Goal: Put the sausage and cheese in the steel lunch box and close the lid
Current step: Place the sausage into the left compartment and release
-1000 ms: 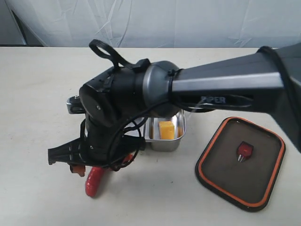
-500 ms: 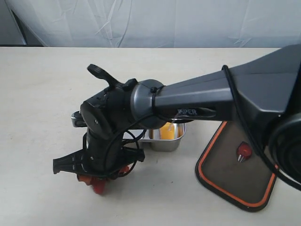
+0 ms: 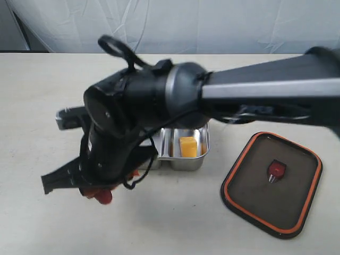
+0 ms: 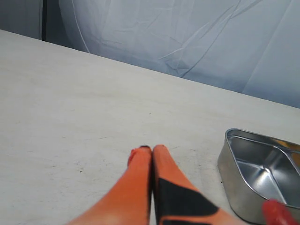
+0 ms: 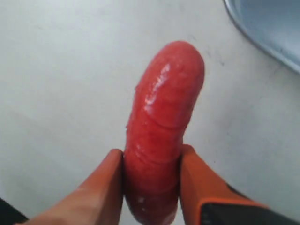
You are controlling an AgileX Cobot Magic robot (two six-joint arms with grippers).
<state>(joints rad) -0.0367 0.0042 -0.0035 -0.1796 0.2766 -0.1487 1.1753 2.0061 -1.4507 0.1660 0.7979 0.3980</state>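
Right wrist view: right gripper (image 5: pixel 152 157) fingers (image 5: pixel 105 183) are clamped on the sausage (image 5: pixel 161 126) near one end, low over the worktop (image 5: pixel 56 70), near-left of the steel lunch box (image 3: pixel 186 163). Cheese (image 3: pixel 187 146) sits in its right compartment. Left gripper (image 4: pixel 149 151) pinched together, empty. Step in hand — sausage transfer. Next: carry it right over the free compartment, release, then fetch the lid (image 3: pixel 249 183) — lying far right.
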